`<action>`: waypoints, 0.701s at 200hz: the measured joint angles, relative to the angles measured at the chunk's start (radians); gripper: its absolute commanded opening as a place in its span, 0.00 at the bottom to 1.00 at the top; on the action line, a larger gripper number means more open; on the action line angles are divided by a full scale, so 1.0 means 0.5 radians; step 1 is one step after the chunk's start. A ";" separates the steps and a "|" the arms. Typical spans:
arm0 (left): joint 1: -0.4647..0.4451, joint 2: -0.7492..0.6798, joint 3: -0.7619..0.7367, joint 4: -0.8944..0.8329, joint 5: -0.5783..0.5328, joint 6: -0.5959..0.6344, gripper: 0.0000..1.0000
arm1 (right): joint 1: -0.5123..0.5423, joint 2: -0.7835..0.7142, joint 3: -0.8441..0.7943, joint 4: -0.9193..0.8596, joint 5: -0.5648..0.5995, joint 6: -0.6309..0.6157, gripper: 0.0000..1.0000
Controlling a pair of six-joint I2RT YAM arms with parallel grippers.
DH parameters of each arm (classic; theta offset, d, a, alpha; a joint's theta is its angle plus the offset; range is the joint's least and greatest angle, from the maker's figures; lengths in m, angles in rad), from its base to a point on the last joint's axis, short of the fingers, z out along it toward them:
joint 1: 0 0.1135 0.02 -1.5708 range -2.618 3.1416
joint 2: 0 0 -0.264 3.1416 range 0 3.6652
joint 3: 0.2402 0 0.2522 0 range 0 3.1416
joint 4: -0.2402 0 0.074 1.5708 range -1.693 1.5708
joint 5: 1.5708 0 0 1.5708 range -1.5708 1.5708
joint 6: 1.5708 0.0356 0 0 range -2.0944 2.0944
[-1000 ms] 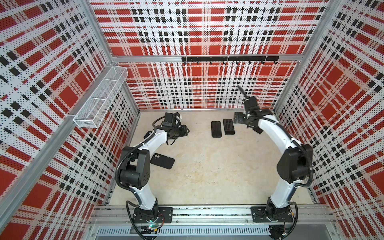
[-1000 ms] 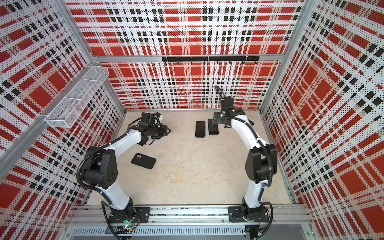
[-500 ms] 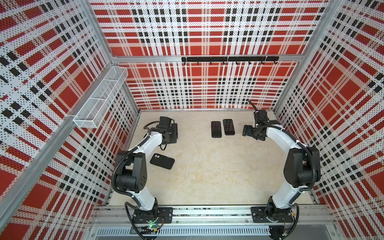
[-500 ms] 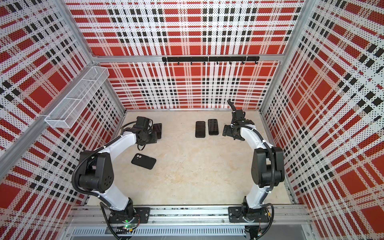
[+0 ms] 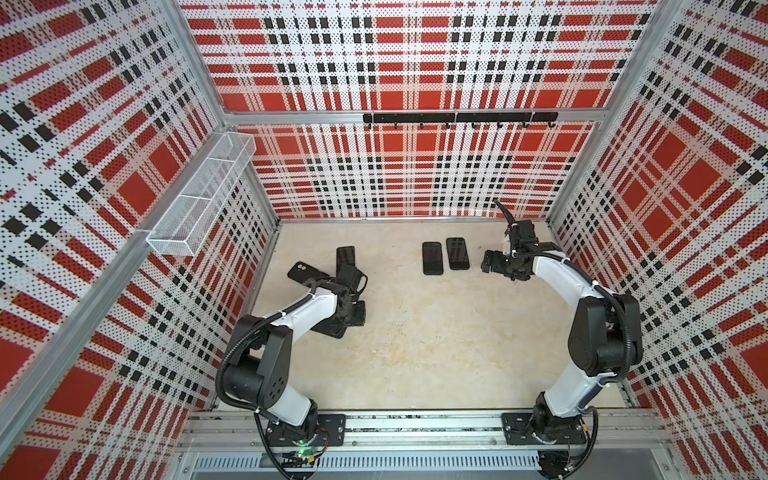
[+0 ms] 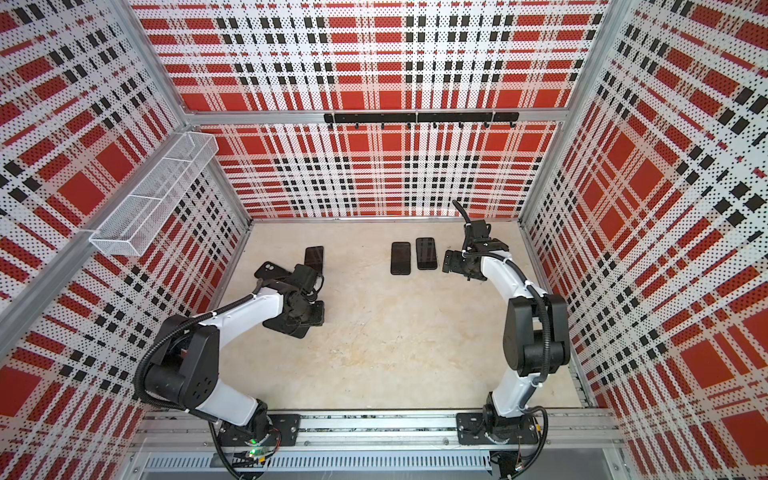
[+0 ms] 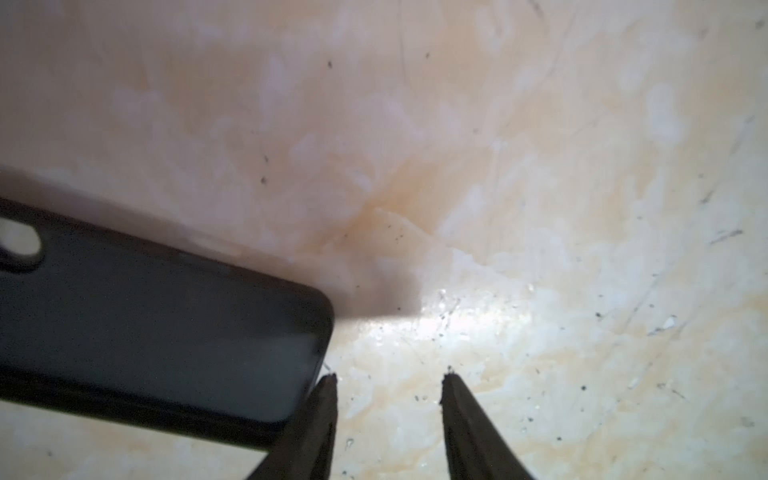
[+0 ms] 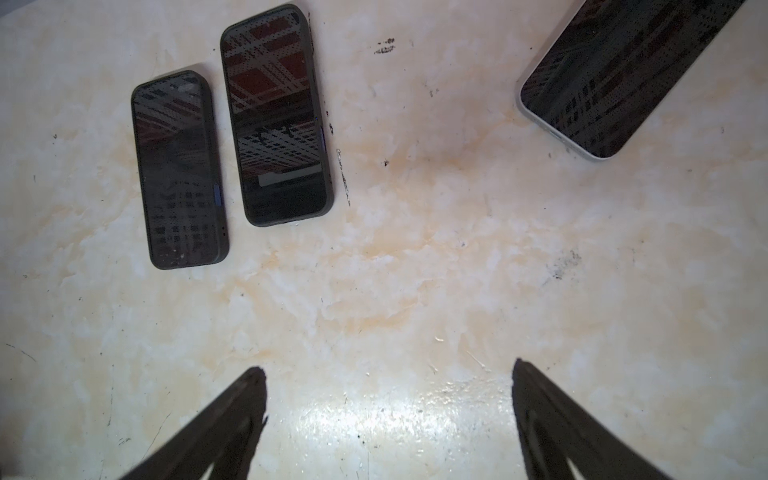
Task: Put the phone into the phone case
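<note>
Phone case (image 7: 158, 332) corner beside left pincer (image 7: 388, 376), half-open, empty | right pincer (image 8: 388, 370) wide, empty

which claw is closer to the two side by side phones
Right. Right claw hangs beside the two phones; left claw is across the table, by a phone case.

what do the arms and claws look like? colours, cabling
The left arm and right arm match: white link shells, black joint housings, black corrugated cable conduit held by white zip ties, black base plates on an aluminium rail. Green LED at the left base. The left claw and right claw: black, tapered, pointed fingers.
</note>
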 measured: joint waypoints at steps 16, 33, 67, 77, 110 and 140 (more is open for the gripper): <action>0.000 -0.002 -0.001 -0.004 -0.031 -0.031 0.50 | 0.000 -0.027 -0.008 -0.001 -0.002 -0.008 0.94; 0.009 -0.021 -0.007 0.004 -0.052 -0.061 0.53 | 0.000 -0.041 -0.010 0.001 -0.007 -0.016 0.94; 0.101 -0.037 -0.072 0.060 0.013 -0.082 0.53 | 0.000 -0.051 -0.034 0.003 -0.033 -0.015 0.94; 0.121 -0.024 -0.077 0.065 0.020 -0.082 0.52 | 0.000 -0.069 -0.054 0.004 -0.044 -0.014 0.94; 0.145 0.008 -0.078 0.098 0.032 -0.091 0.42 | 0.000 -0.143 -0.090 0.002 -0.066 -0.008 0.94; 0.137 0.008 -0.086 0.115 0.035 -0.099 0.33 | 0.000 -0.188 -0.089 0.001 -0.066 -0.009 0.94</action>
